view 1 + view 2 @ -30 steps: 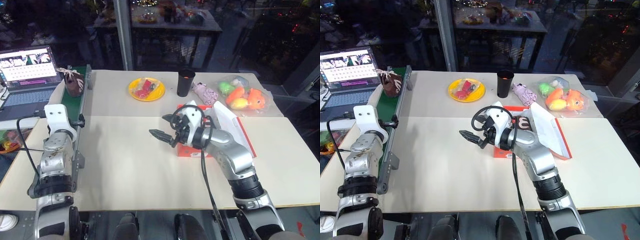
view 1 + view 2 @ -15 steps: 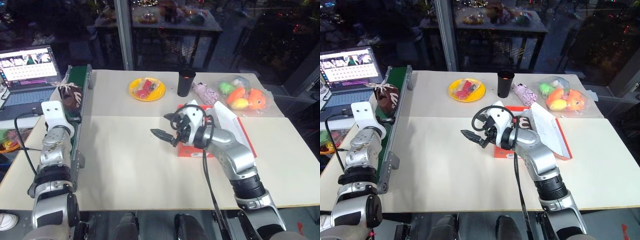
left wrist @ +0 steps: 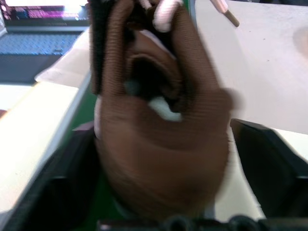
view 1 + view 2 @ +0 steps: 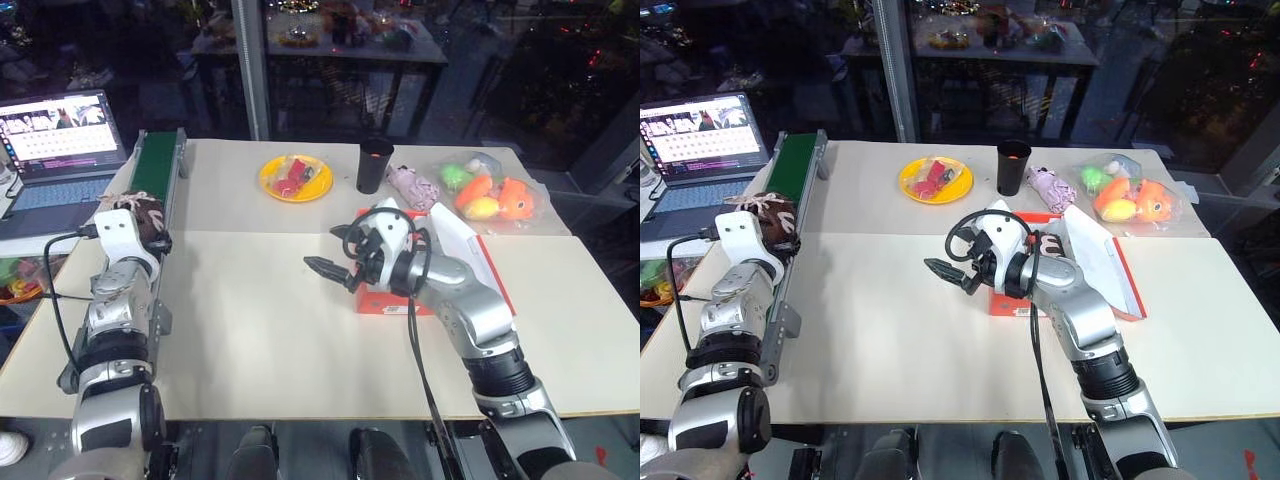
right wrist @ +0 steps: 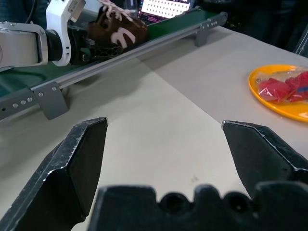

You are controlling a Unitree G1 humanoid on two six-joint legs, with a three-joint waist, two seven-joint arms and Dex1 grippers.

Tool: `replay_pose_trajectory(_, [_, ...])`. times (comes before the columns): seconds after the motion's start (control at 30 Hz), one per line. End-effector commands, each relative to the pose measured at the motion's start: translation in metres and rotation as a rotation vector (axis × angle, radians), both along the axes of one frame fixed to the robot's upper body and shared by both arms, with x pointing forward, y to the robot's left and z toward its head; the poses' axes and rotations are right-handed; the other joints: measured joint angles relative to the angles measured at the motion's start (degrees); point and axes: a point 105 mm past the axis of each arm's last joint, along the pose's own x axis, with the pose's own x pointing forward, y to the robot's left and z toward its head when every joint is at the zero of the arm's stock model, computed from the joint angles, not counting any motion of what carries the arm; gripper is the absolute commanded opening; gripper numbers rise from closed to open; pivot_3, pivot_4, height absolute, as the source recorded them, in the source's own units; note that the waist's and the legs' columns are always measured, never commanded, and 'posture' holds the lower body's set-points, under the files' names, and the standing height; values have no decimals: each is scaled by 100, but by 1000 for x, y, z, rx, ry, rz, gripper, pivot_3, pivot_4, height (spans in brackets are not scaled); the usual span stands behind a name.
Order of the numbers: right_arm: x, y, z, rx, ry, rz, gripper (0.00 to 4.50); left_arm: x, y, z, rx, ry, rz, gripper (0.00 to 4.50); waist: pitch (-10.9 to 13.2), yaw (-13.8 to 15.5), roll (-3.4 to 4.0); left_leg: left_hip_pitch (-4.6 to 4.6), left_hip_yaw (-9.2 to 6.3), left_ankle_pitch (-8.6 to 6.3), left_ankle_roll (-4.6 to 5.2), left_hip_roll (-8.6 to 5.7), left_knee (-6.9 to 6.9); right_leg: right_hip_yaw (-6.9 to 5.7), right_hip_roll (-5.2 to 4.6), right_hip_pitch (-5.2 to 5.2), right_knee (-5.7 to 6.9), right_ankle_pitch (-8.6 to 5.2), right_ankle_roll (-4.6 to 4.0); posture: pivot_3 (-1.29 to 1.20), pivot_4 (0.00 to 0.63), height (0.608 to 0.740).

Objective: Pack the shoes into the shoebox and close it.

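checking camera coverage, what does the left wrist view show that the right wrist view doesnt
Left wrist view alone: the brown shoe up close between the left claw's fingers, its opening and cream lace facing the camera, with the laptop keyboard behind.

Right wrist view alone: the right claw with fingers wide apart and nothing between them, the left arm's white wrist from outside, and the yellow plate of red items.

Both: the shoe, the green conveyor belt and the pale table.

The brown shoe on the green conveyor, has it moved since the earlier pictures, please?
Yes. The brown shoe has travelled along the green conveyor toward the robot, away from the laptop, to the left hand.
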Motion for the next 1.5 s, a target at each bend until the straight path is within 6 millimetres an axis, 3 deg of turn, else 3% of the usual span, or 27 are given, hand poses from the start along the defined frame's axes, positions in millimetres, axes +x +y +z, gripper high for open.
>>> replay_pose_trajectory(0.03, [-2,-2,17,9,-64,3,4500,3,-4,31,-10,-105,-15,2382,0,9,0,0,0,0,0,0,0,0,0,0,0,0,0,0,150,736])
replay_pose_trajectory(0.17, [0,-3,25,42,-63,-3,4500,13,-32,82,-25,-273,-123,2237,1,24,-2,-2,0,0,0,0,0,0,0,-1,-1,2,-3,0,150,736])
replay_pose_trajectory(0.27, [6,-7,48,223,-17,-36,4500,16,-76,126,-8,-408,-301,2237,8,64,-14,-9,-1,3,-4,0,0,-3,0,-3,-1,10,-15,0,150,736])
replay_pose_trajectory(0.37, [20,-20,75,497,118,-97,4500,11,-124,153,6,-480,-512,2237,12,79,-20,-12,-1,5,-7,0,0,-3,1,-3,-2,13,-14,0,150,736])
replay_pose_trajectory(0.53, [39,-49,104,868,330,-150,4500,-8,-189,167,-2,-501,-801,2237,12,71,-20,-11,-1,5,-6,0,-4,-1,0,0,-6,13,-14,0,150,736])
replay_pose_trajectory(0.63, [47,-60,104,918,401,-196,4500,-22,-233,167,-50,-486,-983,2237,12,62,-19,-11,-1,5,-4,0,-6,-1,1,-1,-5,13,-14,0,150,736])
replay_pose_trajectory(0.93, [48,-67,105,980,451,-216,4500,-42,-279,170,-81,-463,-1185,2237,22,-106,-3,-13,-4,6,5,-1,-5,6,4,-3,-5,12,-13,0,150,736])
replay_pose_trajectory(1.03, [46,-72,111,1006,433,-229,4500,-48,-290,160,-90,-412,-1243,2237,25,-101,2,-13,-5,6,7,-1,-5,6,4,-3,-5,12,-13,0,150,736])
replay_pose_trajectory(1.17, [44,-71,113,1003,422,-239,3432,-51,-296,154,-92,-383,-1269,2230,30,-83,10,-14,-5,7,8,-2,-4,6,3,-3,-6,11,-12,0,150,736])
replay_pose_trajectory(1.3, [44,-72,114,1000,413,-250,2044,-48,-295,152,-84,-373,-1253,2230,37,-84,21,-14,-6,7,9,-2,-4,6,3,-3,-6,11,-12,0,150,736])
replay_pose_trajectory(1.37, [45,-75,114,994,404,-273,1348,-44,-289,154,-107,-383,-1227,3202,39,-84,25,-14,-6,7,9,-2,-4,6,3,-3,-6,11,-12,0,150,736])
replay_pose_trajectory(1.4, [45,-76,114,991,400,-283,1043,-44,-287,156,-121,-389,-1222,3382,41,-80,27,-14,-6,7,9,-2,-4,6,3,-3,-6,11,-12,0,150,736])
replay_pose_trajectory(1.43, [48,-81,114,965,375,-319,681,-41,-281,158,-134,-398,-1206,3859,42,-76,29,-14,-6,7,9,-2,-4,6,3,-3,-6,11,-12,0,150,736])
replay_pose_trajectory(1.5, [53,-93,117,879,272,-413,394,-35,-269,162,-136,-406,-1154,4493,45,-74,34,-15,-6,7,9,-2,-4,6,3,-3,-7,11,-11,0,150,736])
